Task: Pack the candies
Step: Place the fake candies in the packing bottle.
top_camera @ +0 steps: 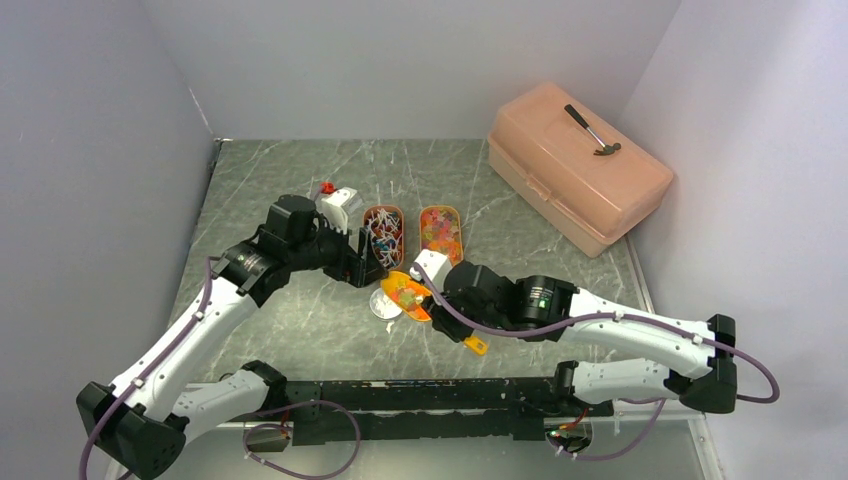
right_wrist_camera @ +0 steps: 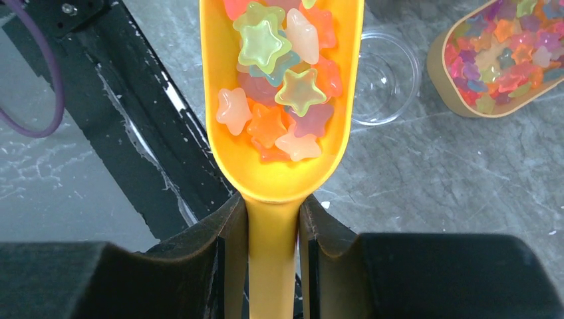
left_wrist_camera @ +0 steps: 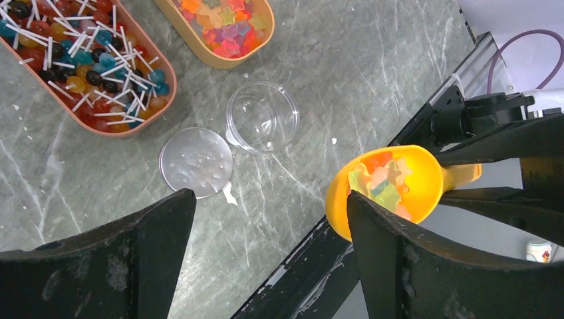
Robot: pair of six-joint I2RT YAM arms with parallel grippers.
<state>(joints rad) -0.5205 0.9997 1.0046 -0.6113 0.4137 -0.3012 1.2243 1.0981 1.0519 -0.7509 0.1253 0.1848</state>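
Note:
My right gripper point(right_wrist_camera: 273, 206) is shut on the handle of an orange scoop point(right_wrist_camera: 282, 159), also in the top view point(top_camera: 408, 296). The scoop holds several star-shaped gummy candies point(right_wrist_camera: 279, 80) and hangs above the table by a clear empty round cup point(right_wrist_camera: 386, 80), which also shows in the left wrist view point(left_wrist_camera: 261, 117). A round lid point(left_wrist_camera: 196, 163) lies beside the cup. One oval tray holds red, blue, orange and black lollipops with white sticks point(left_wrist_camera: 80, 60); another holds gummy stars point(left_wrist_camera: 223, 30). My left gripper point(left_wrist_camera: 269, 199) is open and empty, above the table near the lid.
A peach toolbox point(top_camera: 575, 175) with a hammer point(top_camera: 592, 130) on it stands at the back right. A small red object sits behind the left arm. The black base rail point(top_camera: 440, 395) runs along the near edge.

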